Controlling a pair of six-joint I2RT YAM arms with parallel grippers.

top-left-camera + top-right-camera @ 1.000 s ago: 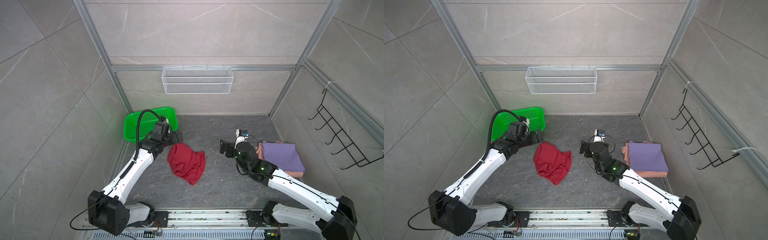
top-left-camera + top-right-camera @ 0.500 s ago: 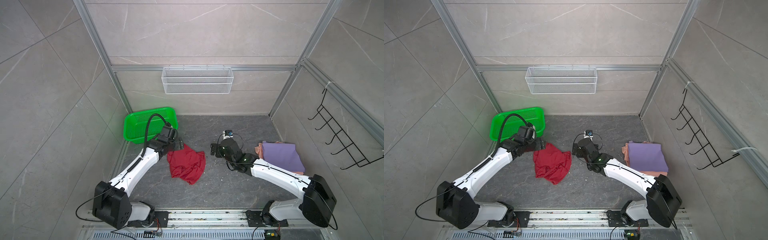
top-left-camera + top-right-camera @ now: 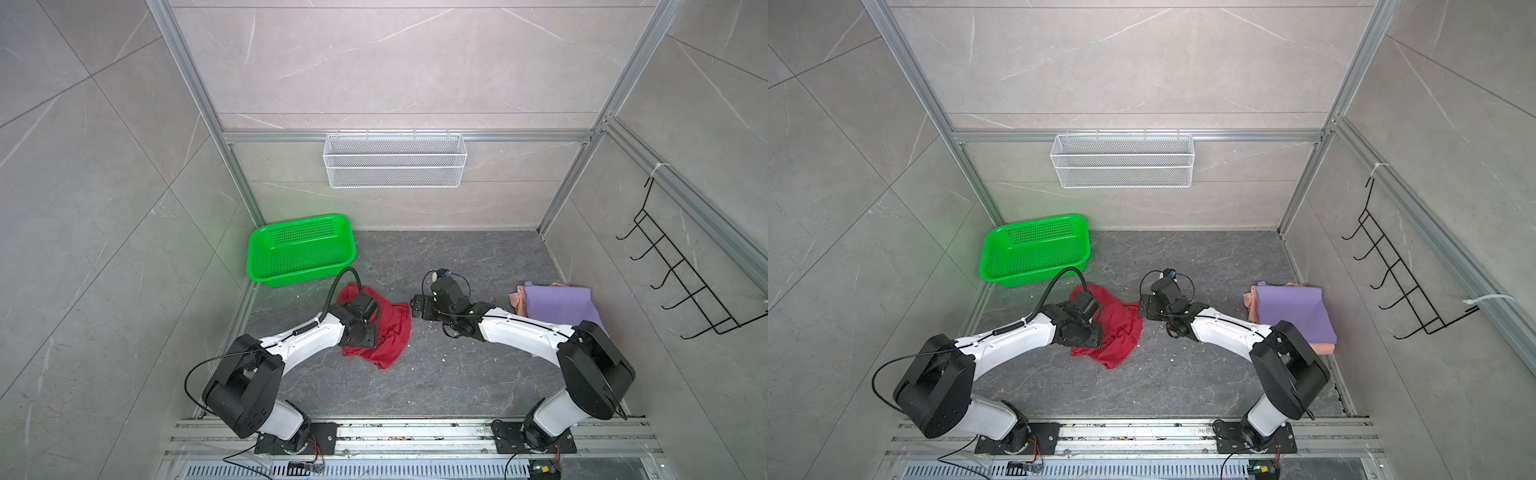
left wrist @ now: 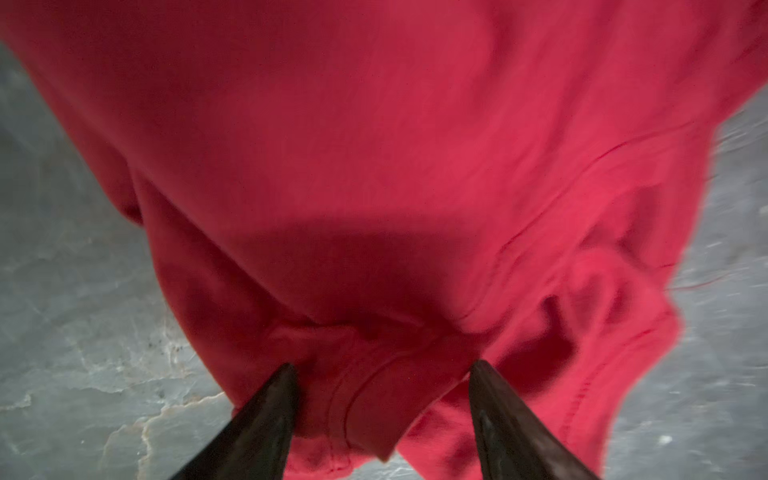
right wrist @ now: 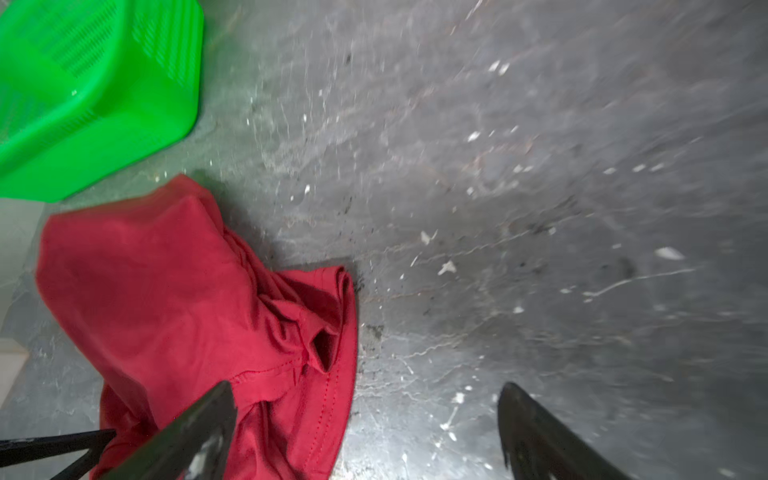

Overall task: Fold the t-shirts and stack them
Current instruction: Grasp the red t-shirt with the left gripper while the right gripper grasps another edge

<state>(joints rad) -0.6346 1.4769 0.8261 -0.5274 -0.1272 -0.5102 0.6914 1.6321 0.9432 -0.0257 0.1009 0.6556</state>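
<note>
In both top views the dark red t-shirt (image 3: 395, 345) lies crumpled on the desk (image 3: 457, 374), just in front of the green perforated basket (image 3: 299, 277), which holds nothing. The white wire basket (image 3: 395, 166) on the back wall looks empty too. By the right wall the lavender t-shirt (image 3: 557, 305) sits folded on top of the salmon-pink t-shirt (image 3: 516, 300). That is a stack already begun, so the red one is likely the last to fold. The left arm (image 3: 307, 338) reaches over the red cloth, and the right gripper (image 3: 415, 307) hangs at the shirt's edge on its own side, probably so each can take a side and spread it flat. In the left wrist view the left gripper (image 4: 382, 368) has its jaws apart, straddling a raised hem fold with the tips pressed into the cloth, not clamped. In the right wrist view the right gripper's jaws stand wide with nothing held; one finger overlaps the shirt's hem and the other is over bare desk.
</note>
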